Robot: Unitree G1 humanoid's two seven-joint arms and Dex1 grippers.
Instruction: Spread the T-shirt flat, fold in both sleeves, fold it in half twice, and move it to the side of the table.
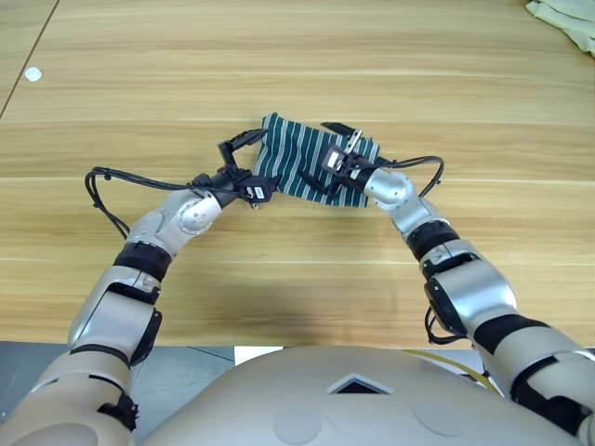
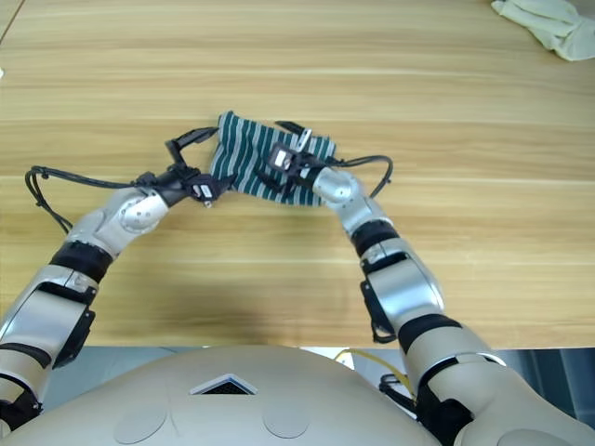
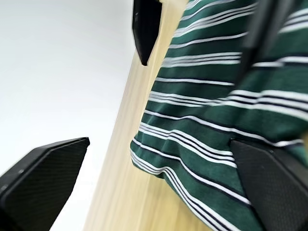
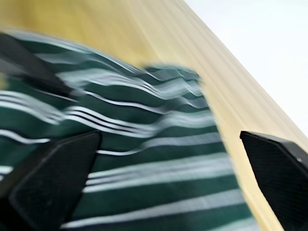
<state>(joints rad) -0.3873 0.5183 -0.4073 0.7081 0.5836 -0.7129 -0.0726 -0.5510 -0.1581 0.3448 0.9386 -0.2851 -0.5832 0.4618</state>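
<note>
Nearest the robot, at about 11 o'clock, the left gripper (image 1: 247,167) sits at the 9 o'clock edge of the T-shirt (image 1: 296,160), its jaws parted: one finger (image 3: 269,183) lies over the striped cloth and the other stands off it above the table (image 1: 279,56). Just past it at 12 o'clock, the right gripper (image 1: 335,160) is spread wide over the shirt's 3 o'clock end and holds nothing.

The shirt lies dead ahead in the middle of the table as a small, thick, green-striped packet. The folding looks finished, so the step in hand seems to be the move to the side. That calls for both grippers to close on opposite ends and carry or slide the packet evenly, so the layers don't spill open.

Farther off, a white spot (image 1: 33,72) lies at 10 o'clock and a pale cloth (image 1: 567,19) at 2 o'clock.
</note>
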